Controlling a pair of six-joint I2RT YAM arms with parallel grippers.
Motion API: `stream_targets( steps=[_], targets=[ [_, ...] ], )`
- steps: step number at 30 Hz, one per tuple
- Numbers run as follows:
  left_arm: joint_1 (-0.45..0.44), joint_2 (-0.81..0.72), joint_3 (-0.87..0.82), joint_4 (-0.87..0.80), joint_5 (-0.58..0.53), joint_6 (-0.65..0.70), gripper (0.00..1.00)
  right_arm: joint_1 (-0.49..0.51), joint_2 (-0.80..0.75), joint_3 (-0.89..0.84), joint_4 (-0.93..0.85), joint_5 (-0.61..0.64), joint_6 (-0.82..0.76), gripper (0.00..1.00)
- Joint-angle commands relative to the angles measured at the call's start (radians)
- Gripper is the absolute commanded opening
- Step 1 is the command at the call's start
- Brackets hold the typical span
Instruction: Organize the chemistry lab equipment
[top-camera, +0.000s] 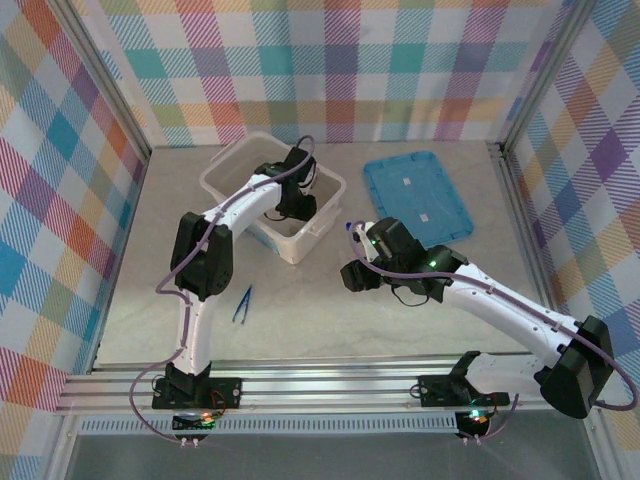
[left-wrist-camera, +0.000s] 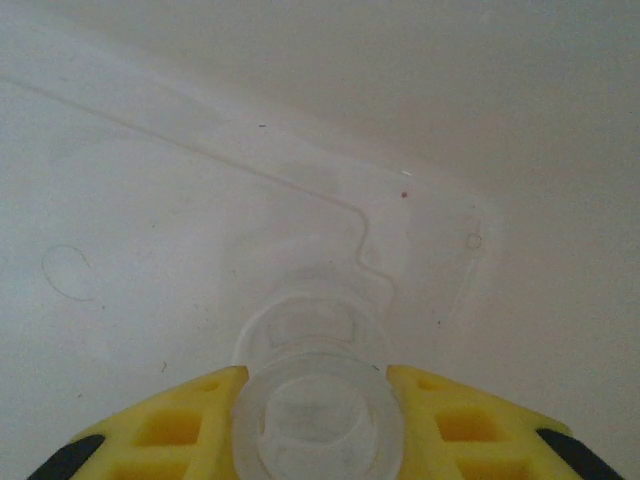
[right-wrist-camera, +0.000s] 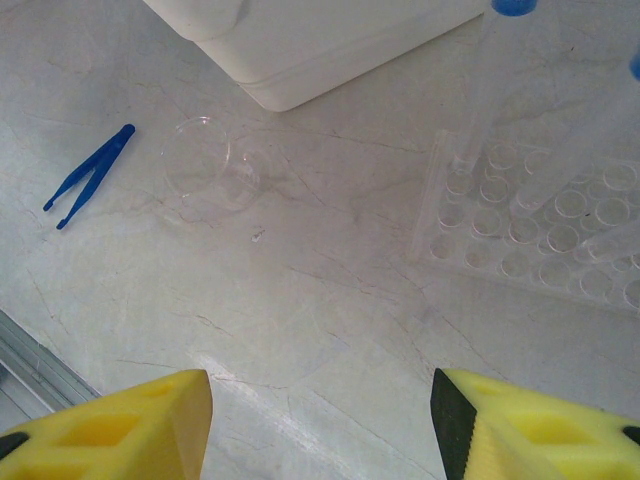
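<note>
**Two arms, one flask inside the tub**

The left gripper (left-wrist-camera: 316, 385) pinches the neck of the small clear flask (left-wrist-camera: 318, 440) inside the white tub (top-camera: 285, 245), which stands toward the far left of the tabletop (top-camera: 330, 320). The right gripper (right-wrist-camera: 320, 400) hangs with its fingers spread, holding nothing. Below it lie the blue tweezers (right-wrist-camera: 88, 175), toward the near edge, and the tiny clear beaker (right-wrist-camera: 210, 168), near the tub's corner. Blue-capped tubes (right-wrist-camera: 513, 6) stand in a clear rack (right-wrist-camera: 540, 220).
</note>
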Motion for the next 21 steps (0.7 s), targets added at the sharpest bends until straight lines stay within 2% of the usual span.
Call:
stream_targets(
  steps=[1,13,21],
  targets=[
    [-0.009,0.02,0.016,-0.025,0.02,0.016,0.25,-0.005,-0.012,-0.005,0.005,-0.012,0.016,0.61],
    [-0.015,0.029,0.03,-0.036,0.028,0.021,0.35,-0.005,-0.02,-0.009,0.003,-0.01,0.019,0.61],
    [-0.013,-0.003,0.028,-0.031,0.016,0.01,0.51,-0.004,-0.02,-0.005,0.003,-0.014,0.021,0.61]
  ],
)
